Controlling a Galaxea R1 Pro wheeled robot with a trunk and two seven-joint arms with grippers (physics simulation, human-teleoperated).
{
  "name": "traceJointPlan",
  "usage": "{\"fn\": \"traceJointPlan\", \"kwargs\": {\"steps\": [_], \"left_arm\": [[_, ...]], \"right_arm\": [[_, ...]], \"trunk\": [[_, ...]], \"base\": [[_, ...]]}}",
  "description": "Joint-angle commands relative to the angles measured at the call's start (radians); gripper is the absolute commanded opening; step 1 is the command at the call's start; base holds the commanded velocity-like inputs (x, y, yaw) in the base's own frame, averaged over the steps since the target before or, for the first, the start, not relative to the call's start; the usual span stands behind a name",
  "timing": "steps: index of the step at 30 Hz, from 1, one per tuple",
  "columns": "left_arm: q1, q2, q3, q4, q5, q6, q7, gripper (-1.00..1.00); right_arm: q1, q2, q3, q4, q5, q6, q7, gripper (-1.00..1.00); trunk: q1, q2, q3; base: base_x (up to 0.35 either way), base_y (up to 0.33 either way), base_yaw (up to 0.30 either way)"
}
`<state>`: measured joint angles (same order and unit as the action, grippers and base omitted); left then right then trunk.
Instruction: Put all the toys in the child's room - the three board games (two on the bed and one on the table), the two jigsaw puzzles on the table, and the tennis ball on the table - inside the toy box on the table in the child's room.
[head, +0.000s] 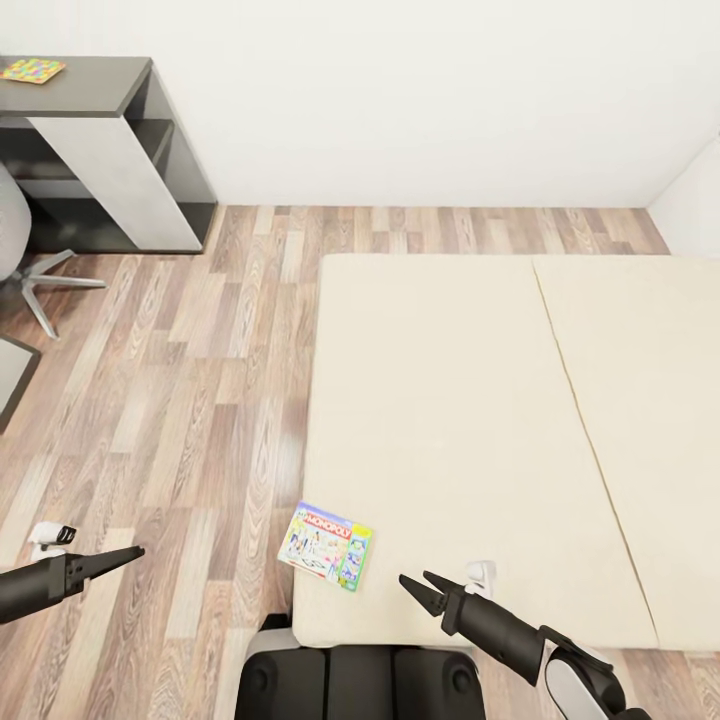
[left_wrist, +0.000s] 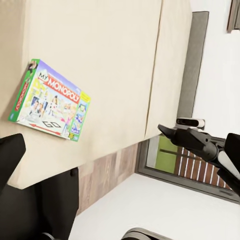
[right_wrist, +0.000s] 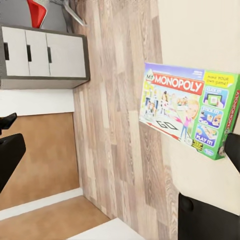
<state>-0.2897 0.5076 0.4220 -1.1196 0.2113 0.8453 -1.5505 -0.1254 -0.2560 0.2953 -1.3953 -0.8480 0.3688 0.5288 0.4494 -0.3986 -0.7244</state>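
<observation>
Monopoly box (head: 326, 546) lies flat at the bed's (head: 480, 400) lower-left corner (lower centre of frame). Right claw (head: 418, 588) hovers beside it, slightly parted, empty; left claw (head: 128, 553) is open, empty.

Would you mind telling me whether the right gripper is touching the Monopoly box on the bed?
Apart. In the head view a strip of bare bed separates the right gripper from the Monopoly box.

Glossy cardboard game box (head: 326, 546), wood-plank floor (head: 180, 400)
</observation>
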Motion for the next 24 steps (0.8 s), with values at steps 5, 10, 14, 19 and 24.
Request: {"fn": "traceJointPlan", "kwargs": {"steps": [5, 10, 14, 19, 24], "left_arm": [[0.0, 0.0, 0.001, 0.002, 0.001, -0.014, -0.006, 1.0], [0.0, 0.0, 0.001, 0.004, 0.001, -0.023, -0.006, 1.0], [0.0, 0.0, 0.001, 0.004, 0.001, -0.025, -0.006, 1.0], [0.0, 0.0, 0.001, 0.004, 0.0, -0.026, -0.006, 1.0], [0.0, 0.0, 0.001, 0.004, 0.0, -0.026, -0.007, 1.0]], "right_arm": [[0.0, 0.002, 0.001, -0.001, -0.01, 0.007, -0.001, 1.0], [0.0, 0.003, 0.001, -0.001, -0.01, 0.007, -0.004, 1.0], [0.0, 0.004, 0.001, -0.001, -0.01, 0.007, -0.007, 1.0], [0.0, 0.004, 0.001, -0.001, -0.01, 0.007, -0.009, 1.0], [0.0, 0.005, 0.001, -0.001, -0.011, 0.007, -0.01, 1.0]], "trunk": [[0.001, -0.001, 0.007], [0.001, -0.001, 0.015], [0.001, -0.001, 0.022], [0.001, -0.001, 0.03], [0.001, -0.001, 0.038]], "base": [[0.0, 0.0, 0.0], [0.0, 0.0, 0.0], [0.0, 0.0, 0.0], [0.0, 0.0, 0.0], [0.0, 0.0, 0.0]]}}
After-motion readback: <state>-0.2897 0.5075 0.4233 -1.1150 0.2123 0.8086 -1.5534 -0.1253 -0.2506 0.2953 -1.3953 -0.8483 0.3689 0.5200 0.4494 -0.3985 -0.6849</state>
